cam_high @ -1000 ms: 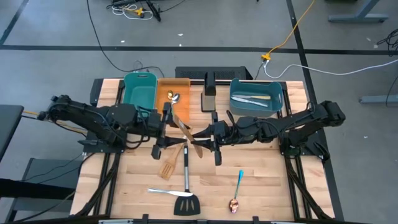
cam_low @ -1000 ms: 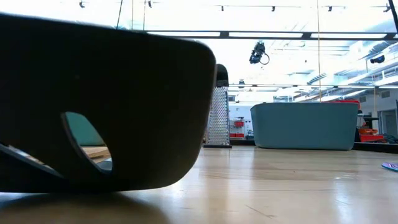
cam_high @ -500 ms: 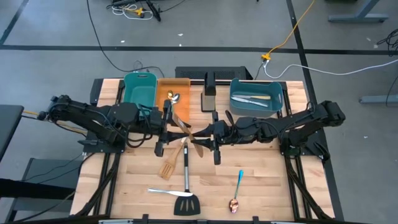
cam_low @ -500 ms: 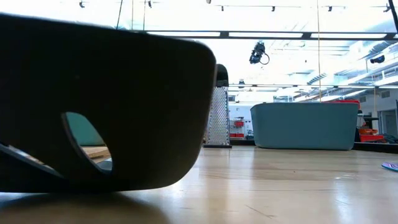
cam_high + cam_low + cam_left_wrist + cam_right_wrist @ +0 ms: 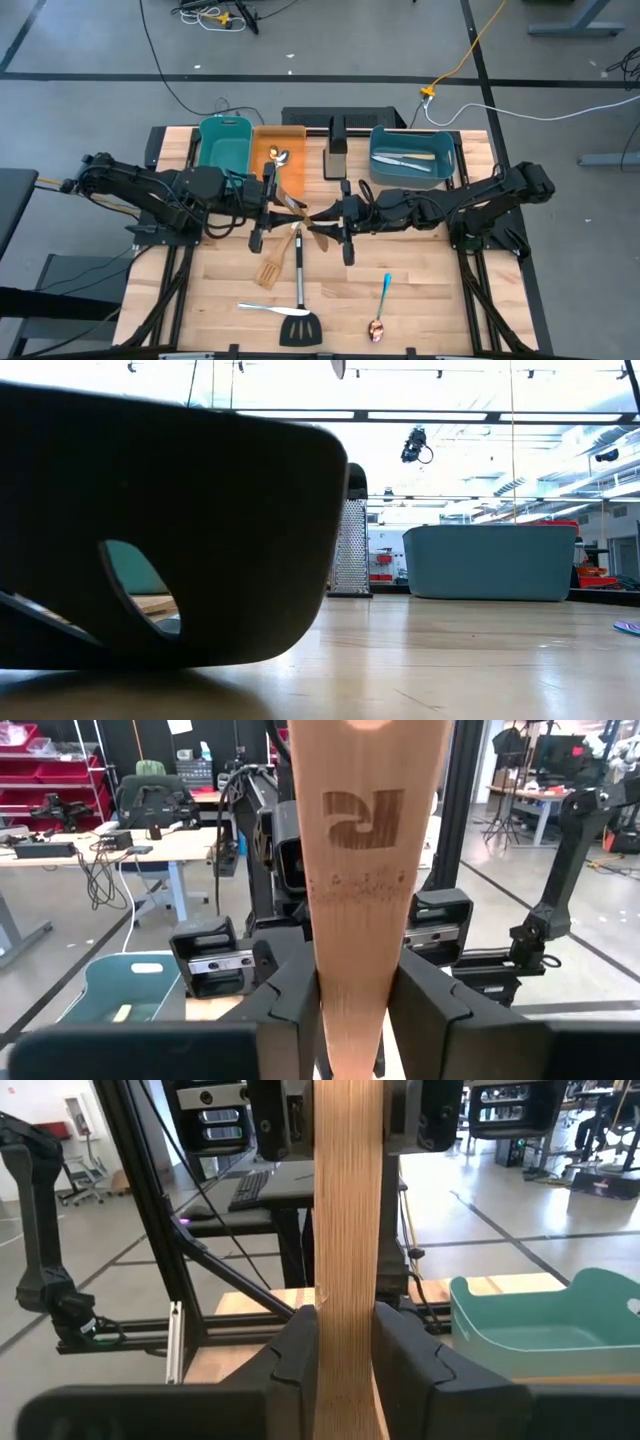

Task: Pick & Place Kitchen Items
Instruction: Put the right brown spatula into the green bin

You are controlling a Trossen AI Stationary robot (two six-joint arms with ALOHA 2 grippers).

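Over the middle of the tabletop (image 5: 420, 290), the left gripper (image 5: 350, 1010) had just clenched its fingers onto the pale wooden spatula (image 5: 365, 870) that the right gripper (image 5: 345, 1355) was also grasping, held aloft between them. It looked like a handover midway, release pending.

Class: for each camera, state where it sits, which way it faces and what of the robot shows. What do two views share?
High: overhead, looking straight down at the table; both arms show.
Low: table height, level past black turner toward grater; no arm.
Left wrist: on left arm; left gripper flanks the wooden spatula.
Right wrist: on right arm; right gripper likewise.
Shared: both wrists see that spatula.
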